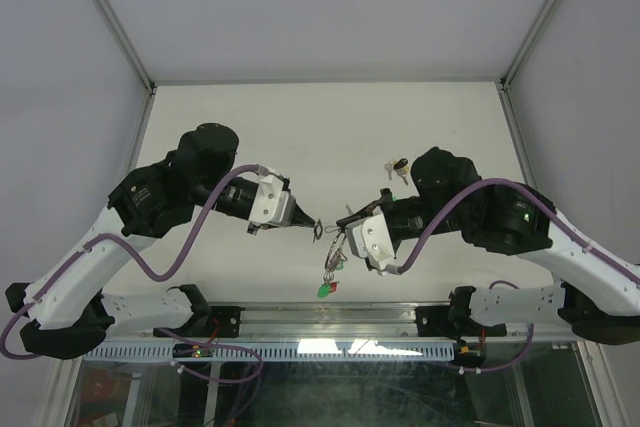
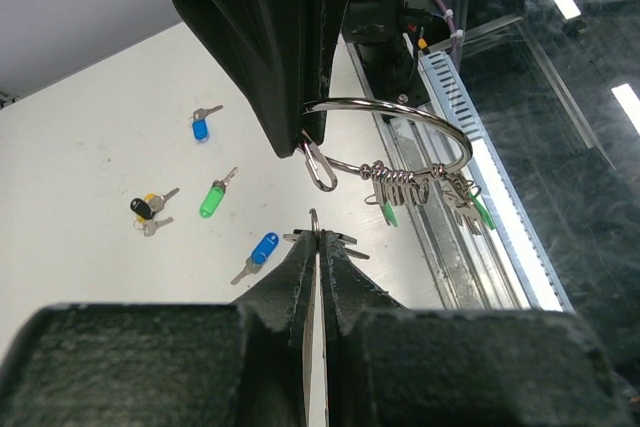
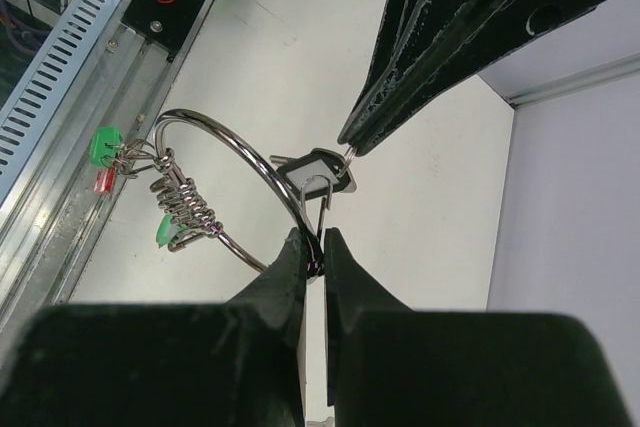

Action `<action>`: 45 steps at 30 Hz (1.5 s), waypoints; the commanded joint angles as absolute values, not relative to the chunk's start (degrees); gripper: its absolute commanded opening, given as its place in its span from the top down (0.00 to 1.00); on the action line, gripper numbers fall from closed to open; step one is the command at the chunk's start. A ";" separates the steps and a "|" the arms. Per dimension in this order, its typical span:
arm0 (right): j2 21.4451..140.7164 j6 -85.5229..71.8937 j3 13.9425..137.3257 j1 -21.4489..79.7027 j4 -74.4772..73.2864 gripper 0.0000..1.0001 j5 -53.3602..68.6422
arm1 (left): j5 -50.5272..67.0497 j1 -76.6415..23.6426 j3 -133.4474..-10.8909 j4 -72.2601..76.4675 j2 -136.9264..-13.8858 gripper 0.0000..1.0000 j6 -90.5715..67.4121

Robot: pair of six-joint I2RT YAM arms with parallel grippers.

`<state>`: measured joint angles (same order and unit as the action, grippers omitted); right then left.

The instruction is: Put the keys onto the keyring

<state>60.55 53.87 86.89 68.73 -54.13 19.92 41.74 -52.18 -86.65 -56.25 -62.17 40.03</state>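
The keyring (image 3: 222, 151), a thin silver wire hoop, hangs in the air with my right gripper (image 3: 318, 247) shut on it at its clasp (image 3: 322, 202). Green and red capped keys (image 3: 103, 147) dangle from its coiled end. My left gripper (image 2: 317, 237) is shut on a black-capped key (image 3: 318, 172), holding it by its small ring right beside the clasp. In the top view both grippers (image 1: 316, 228) (image 1: 345, 221) meet above the table's front middle. Loose keys lie on the table: a blue one (image 2: 200, 128), a green one (image 2: 211, 199) and another blue one (image 2: 263, 249).
A small black-and-yellow key bunch (image 1: 398, 168) lies on the white table (image 1: 330, 127) behind the right arm, also seen as the bunch (image 2: 145, 209) in the left wrist view. A metal rail (image 1: 330, 322) runs along the table's near edge, below the hanging keys (image 1: 328, 287).
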 commanded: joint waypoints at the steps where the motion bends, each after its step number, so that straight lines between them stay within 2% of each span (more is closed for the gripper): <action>1: 58.74 52.31 89.42 68.58 -51.49 1.00 19.08 | 40.52 -52.65 -88.33 -55.91 -60.82 1.00 40.52; 6: 57.37 52.10 86.74 68.61 -48.41 1.00 18.64 | 38.10 -52.66 -87.38 -53.09 -60.21 1.00 38.23; 16: 57.20 37.93 87.10 68.65 -42.33 1.00 15.81 | 26.84 -52.65 -76.89 -32.11 -54.50 1.00 22.86; 20: 54.89 35.50 83.17 68.64 -39.28 1.00 13.21 | 20.04 -52.65 -72.65 -25.01 -52.84 1.00 16.43; 28: 53.03 34.01 78.42 68.64 -36.75 1.00 8.34 | 20.38 -52.65 -71.51 -21.82 -52.45 1.00 14.71; 35: 50.72 42.00 72.65 68.73 -33.18 1.00 7.35 | 24.21 -52.65 -69.47 -21.36 -51.26 1.00 19.02; 41: 48.60 59.71 65.91 68.92 -28.66 1.00 6.80 | 29.45 -52.65 -66.65 -21.38 -48.93 1.00 30.57; 45: 47.45 70.66 60.78 69.08 -24.19 1.00 2.18 | 27.54 -52.67 -65.80 -21.55 -48.38 1.00 34.89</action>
